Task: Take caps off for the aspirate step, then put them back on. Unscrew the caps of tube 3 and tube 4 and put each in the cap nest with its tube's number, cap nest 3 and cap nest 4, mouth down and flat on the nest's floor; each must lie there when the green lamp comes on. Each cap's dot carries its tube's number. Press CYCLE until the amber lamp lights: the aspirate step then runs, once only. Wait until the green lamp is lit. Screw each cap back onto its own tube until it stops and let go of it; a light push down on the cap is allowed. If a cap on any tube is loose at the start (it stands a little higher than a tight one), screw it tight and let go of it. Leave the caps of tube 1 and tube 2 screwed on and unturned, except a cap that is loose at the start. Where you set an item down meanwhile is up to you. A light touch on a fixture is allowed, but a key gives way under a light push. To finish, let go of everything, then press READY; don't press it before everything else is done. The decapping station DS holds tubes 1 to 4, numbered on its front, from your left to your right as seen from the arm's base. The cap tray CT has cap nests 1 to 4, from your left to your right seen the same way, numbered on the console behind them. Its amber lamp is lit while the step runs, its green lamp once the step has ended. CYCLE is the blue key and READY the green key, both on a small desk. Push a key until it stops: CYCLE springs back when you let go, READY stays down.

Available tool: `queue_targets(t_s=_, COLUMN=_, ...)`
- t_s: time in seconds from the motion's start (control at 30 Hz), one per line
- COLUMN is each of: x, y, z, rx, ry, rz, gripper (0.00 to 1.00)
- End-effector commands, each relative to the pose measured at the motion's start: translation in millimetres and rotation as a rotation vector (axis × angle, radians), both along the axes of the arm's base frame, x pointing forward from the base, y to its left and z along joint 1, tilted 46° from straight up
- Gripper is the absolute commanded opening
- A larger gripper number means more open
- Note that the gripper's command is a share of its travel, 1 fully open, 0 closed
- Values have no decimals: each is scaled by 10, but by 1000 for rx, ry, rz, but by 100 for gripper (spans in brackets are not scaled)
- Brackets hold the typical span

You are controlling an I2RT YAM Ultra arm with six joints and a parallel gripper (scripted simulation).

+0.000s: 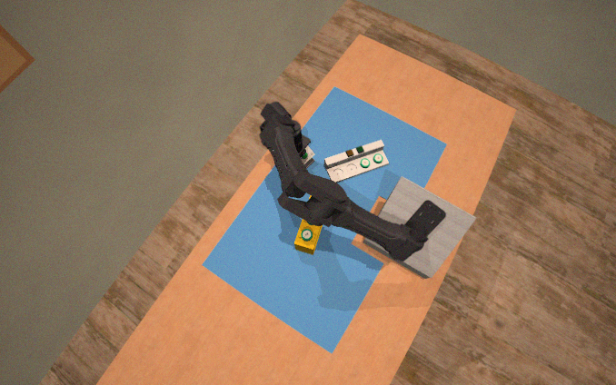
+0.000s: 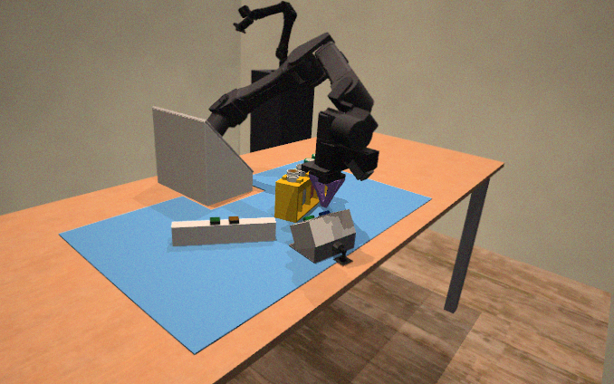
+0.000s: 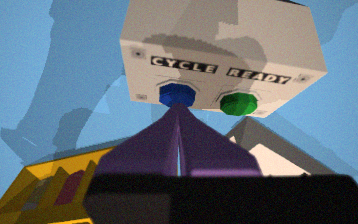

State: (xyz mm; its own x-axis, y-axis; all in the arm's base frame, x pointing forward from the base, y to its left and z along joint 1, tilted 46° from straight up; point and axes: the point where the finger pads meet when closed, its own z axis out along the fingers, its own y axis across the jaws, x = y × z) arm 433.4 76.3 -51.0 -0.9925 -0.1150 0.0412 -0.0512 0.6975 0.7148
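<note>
My gripper is shut and empty, its purple fingers forming one point. In the wrist view the point meets the near edge of the blue CYCLE key on the small grey desk; I cannot tell if the key is pushed in. The green READY key sits to its right, untouched. In the side view the gripper hangs just above the desk. The white cap tray holds two green-ringed caps in nest 3 and nest 4. Its amber lamp and green lamp look dim.
The yellow decapping station stands close behind the gripper, with one capped tube showing and the others hidden under the arm. The grey wedge base carries the arm. The desk stands near the table's edge.
</note>
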Motion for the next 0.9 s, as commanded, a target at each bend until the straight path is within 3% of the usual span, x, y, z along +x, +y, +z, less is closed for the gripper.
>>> queue_targets(t_s=0.0, x=40, y=-80, z=47, rx=-1, ry=-12, rz=-21, gripper=0)
queue_targets(t_s=0.87, x=37, y=-51, z=62, rx=-1, ry=-12, rz=-21, gripper=0)
